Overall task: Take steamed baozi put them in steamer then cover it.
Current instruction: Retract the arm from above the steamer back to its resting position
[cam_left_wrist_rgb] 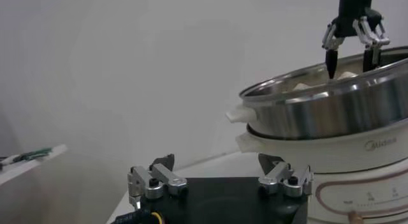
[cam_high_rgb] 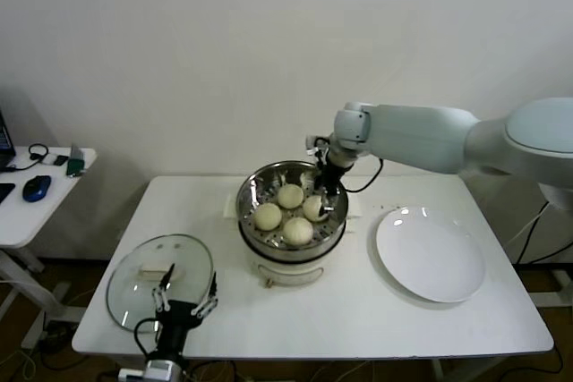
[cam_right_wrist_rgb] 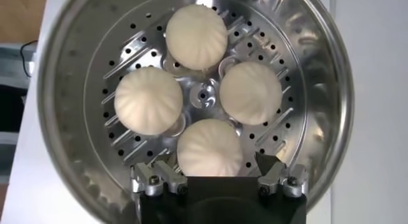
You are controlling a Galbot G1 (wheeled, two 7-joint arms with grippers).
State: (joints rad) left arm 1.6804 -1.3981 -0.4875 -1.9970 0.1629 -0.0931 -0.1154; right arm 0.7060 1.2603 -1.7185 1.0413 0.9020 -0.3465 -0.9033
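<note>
- With all four steamed baozi (cam_right_wrist_rgb: pixel 203 103) seated on the perforated floor of the steamer (cam_high_rgb: pixel 253 192), counts as loading done; remains only the covering
- Right gripper (cam_high_rgb: pixel 324 192) hangs just above the bun nearest the steamer's right rim, jaws apart, nothing between them; same jaws seen spread either side of the nearest bun in the right wrist view
- Best to lift that gripper straight up, clear of the steel rim, before swinging out toward the right edge of the tabletop, so as not to nudge a bun or clip the basket wall
- Steamer stands at the middle of the tabletop toward its far edge, on the white cooker base (cam_high_rgb: pixel 285 268)
- Glass lid (cam_high_rgb: pixel 161 275) lies flat at the near-left corner of the tabletop, handle up
- Left gripper (cam_high_rgb: pixel 186 300) sits over the lid's near rim, jaws wide, holding nothing
- For the cover: centre the open left jaws over the white lid handle (cam_high_rgb: pixel 155 272), close firmly across it, raise level
- Carry the lid high enough to pass the steamer's rim, then lower it squarely so the glass edge meets the rim all round
- Risk, as a judgement: a tilted lid may catch one side of the rim and slide
- White plate (cam_high_rgb: pixel 430 253) lies bare near the right edge of the tabletop, well apart from the steamer; needs no further attention
</note>
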